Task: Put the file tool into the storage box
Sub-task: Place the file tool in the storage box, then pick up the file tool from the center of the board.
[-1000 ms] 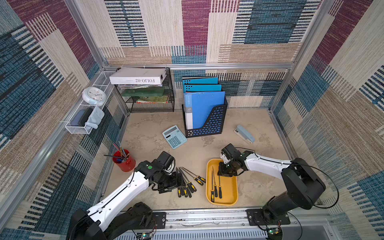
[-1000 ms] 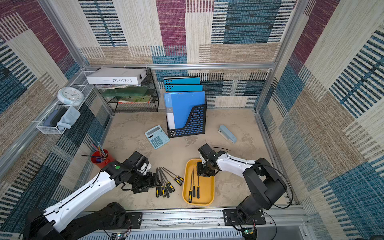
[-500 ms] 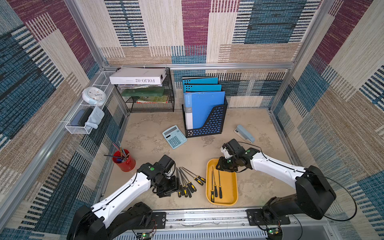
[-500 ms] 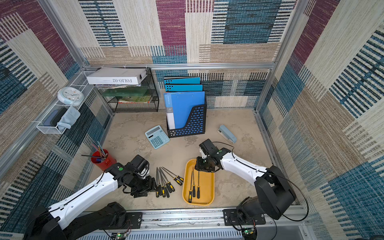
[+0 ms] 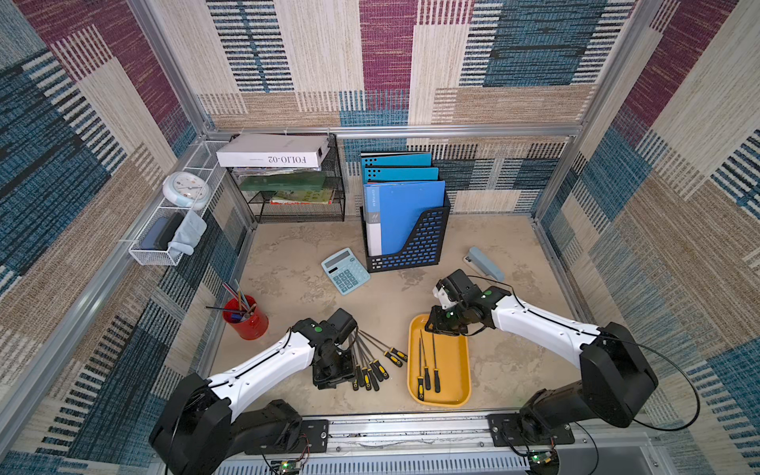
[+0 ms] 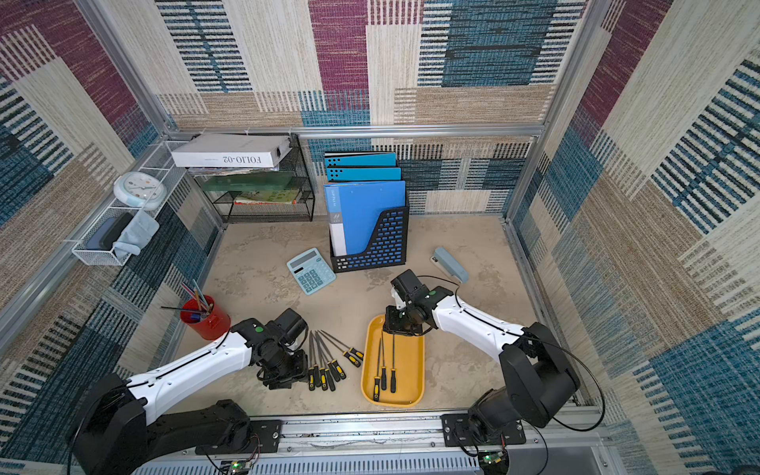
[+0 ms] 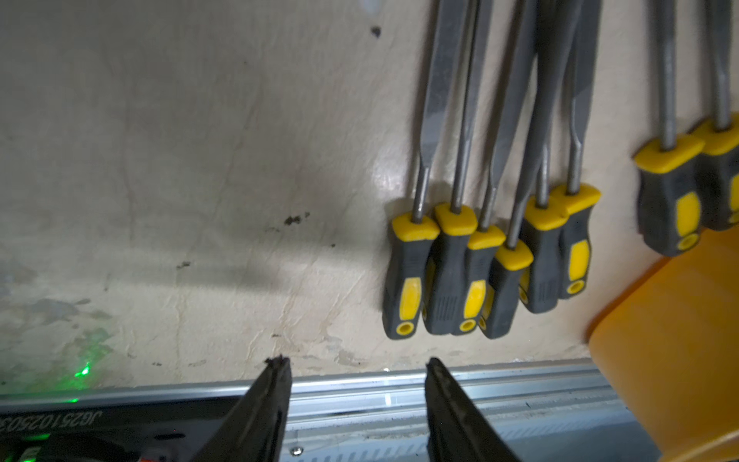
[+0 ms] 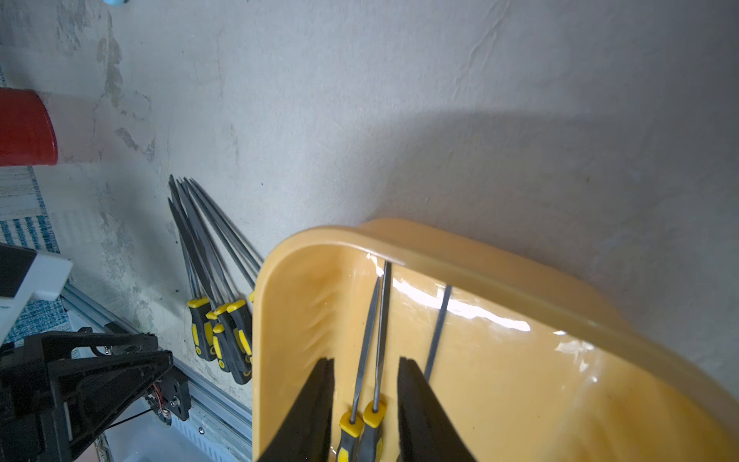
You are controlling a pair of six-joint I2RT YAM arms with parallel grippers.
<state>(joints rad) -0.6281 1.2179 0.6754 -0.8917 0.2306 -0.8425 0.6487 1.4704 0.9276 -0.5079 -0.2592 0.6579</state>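
The left arm (image 5: 263, 368) and the right arm (image 5: 534, 325) are built alike. Each has glossy white plastic link shells between bulky matt black joint housings, with a thin black cable traced along each shell. Just behind each pair of jaws, the black wrist block bears a small green dot (image 5: 317, 328). The left gripper (image 7: 356, 361) and the right gripper (image 8: 366, 361) have black, wedge-shaped fingers (image 7: 260, 412). Farthest from the jaws sit screwed black base plates (image 5: 530, 429).
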